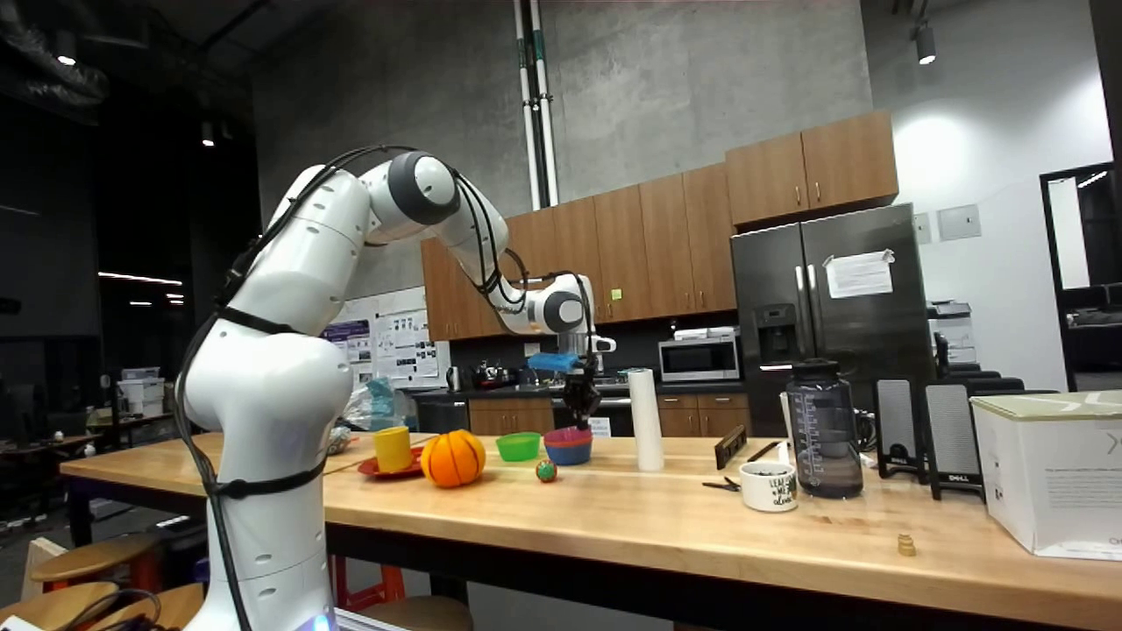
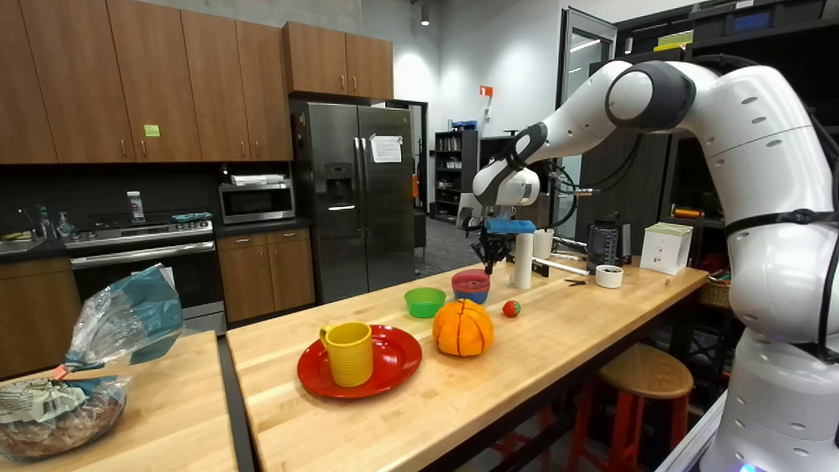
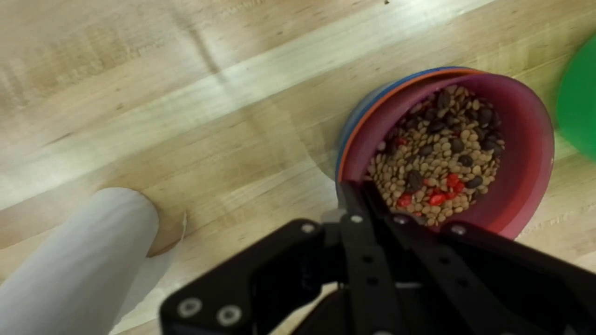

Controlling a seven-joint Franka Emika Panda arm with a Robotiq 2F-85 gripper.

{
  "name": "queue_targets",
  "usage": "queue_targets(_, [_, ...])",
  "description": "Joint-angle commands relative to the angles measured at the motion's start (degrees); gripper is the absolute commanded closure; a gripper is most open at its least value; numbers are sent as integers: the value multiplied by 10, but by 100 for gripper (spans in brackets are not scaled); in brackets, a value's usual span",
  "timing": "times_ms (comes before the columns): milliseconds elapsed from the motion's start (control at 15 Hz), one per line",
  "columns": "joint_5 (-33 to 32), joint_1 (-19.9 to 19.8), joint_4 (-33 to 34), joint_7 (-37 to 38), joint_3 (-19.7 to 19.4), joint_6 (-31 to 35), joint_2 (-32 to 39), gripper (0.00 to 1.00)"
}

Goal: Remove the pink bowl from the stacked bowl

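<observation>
The pink bowl (image 1: 564,436) sits on top of the stack and holds lentils, dark beans and red bits. In the wrist view the pink bowl (image 3: 528,135) is offset and tilted against the blue stacked bowl (image 3: 352,122), with an orange rim (image 3: 465,71) between them. The pink bowl (image 2: 469,278) and blue bowl (image 2: 477,297) also show in an exterior view. My gripper (image 3: 358,184) is shut on the pink bowl's rim, one finger inside and one outside. The gripper also shows in the exterior views (image 1: 582,422) (image 2: 489,269). The rim between the fingertips is hidden.
A green bowl (image 2: 425,303) stands beside the stack, and a white paper roll (image 2: 522,262) stands on its opposite side. An orange pumpkin (image 2: 463,328), a strawberry (image 2: 511,309) and a red plate (image 2: 401,367) with a yellow mug (image 2: 351,357) are nearby.
</observation>
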Motion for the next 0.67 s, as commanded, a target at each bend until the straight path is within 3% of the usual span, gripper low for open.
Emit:
queue_targets(0, [9, -7, -2, -14, 5, -13, -16, 99])
queue_targets(600, [82, -34, 1, -70, 17, -25, -29, 99])
